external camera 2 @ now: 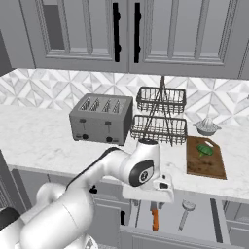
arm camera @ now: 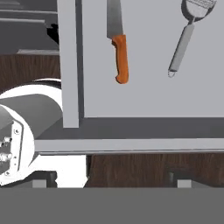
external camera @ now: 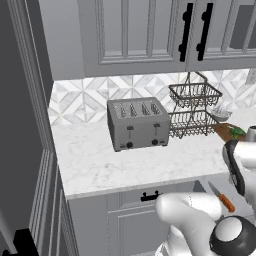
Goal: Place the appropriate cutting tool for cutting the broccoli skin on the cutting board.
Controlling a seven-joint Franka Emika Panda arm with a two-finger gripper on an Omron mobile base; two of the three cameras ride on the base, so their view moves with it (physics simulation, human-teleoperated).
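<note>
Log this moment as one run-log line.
phase: reaching into open drawer | cutting tool in drawer | broccoli on cutting board

Kitchen: marble counter (external camera: 100,160), toaster (external camera: 137,123), wall cabinets (external camera 2: 131,34), tiled backsplash (external camera: 80,102).

We counted one toaster (external camera 2: 101,119) with four slots, one two-tier wire basket rack (external camera 2: 160,115), one cutting board (external camera 2: 206,158), one broccoli (external camera 2: 204,150), and one juicer (external camera 2: 206,126) on the bench (external camera 2: 39,141). In the open drawer (arm camera: 153,96) we counted one orange-handled knife (arm camera: 119,48) and one grey utensil (arm camera: 186,37).
</note>
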